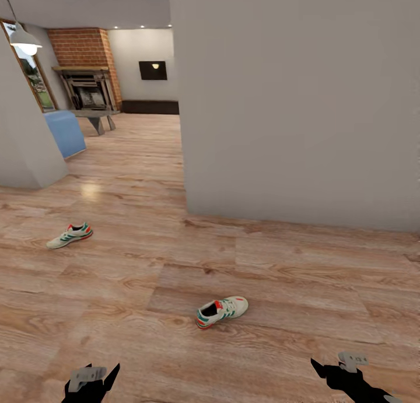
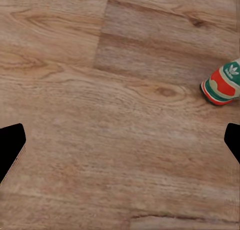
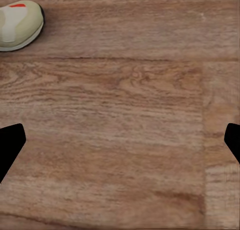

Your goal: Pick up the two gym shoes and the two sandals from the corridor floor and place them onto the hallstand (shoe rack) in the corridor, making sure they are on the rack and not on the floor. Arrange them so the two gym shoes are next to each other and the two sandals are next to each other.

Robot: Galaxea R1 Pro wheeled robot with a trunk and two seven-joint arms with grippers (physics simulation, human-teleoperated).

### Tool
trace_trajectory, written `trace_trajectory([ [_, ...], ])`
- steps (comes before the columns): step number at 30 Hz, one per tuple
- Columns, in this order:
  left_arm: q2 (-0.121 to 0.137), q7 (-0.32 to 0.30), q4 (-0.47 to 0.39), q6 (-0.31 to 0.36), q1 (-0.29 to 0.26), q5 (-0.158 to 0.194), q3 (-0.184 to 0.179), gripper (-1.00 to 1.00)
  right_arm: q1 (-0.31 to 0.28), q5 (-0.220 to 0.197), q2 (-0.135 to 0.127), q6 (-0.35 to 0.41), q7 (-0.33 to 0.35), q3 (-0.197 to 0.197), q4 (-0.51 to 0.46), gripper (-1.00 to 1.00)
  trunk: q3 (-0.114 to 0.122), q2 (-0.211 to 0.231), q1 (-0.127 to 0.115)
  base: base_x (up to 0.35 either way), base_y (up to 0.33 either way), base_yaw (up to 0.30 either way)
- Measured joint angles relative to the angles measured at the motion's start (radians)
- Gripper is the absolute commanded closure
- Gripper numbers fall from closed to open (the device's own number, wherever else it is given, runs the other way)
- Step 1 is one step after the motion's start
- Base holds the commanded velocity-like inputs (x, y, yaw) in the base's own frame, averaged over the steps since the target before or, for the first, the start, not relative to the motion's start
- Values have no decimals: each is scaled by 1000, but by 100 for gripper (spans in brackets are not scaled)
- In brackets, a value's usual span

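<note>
One cream-white gym shoe (image 1: 221,311) with green stripes and red patches lies on the wood-plank corridor floor (image 1: 291,286), just ahead of me and between my arms. Its heel (image 2: 222,85) shows in the left wrist view and its toe (image 3: 17,25) in the right wrist view. The second gym shoe (image 1: 70,235) lies farther off to the left. My left gripper (image 1: 93,378) and right gripper (image 1: 341,368) hang low at the near edge, both open, with only floor between their fingers (image 2: 11,145) (image 3: 11,145). The sandals and the hallstand are out of view.
A broad grey wall (image 1: 291,100) stands straight ahead past the near shoe. Another grey wall corner (image 1: 23,146) stands at the left. Between them the floor runs on to a room with a brick fireplace (image 1: 87,88) and a blue seat (image 1: 65,132).
</note>
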Motion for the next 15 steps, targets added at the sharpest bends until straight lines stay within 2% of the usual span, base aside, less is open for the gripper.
trace_trajectory([
  [6,0,0,0,0,0,0,0,-100,0,0,0,-1,0,0,0,-100,0,0,0,27,171,-267],
  [15,0,0,1,0,0,1,0,-100,0,0,0,0,0,0,0,-100,0,0,0,5,38,-267],
])
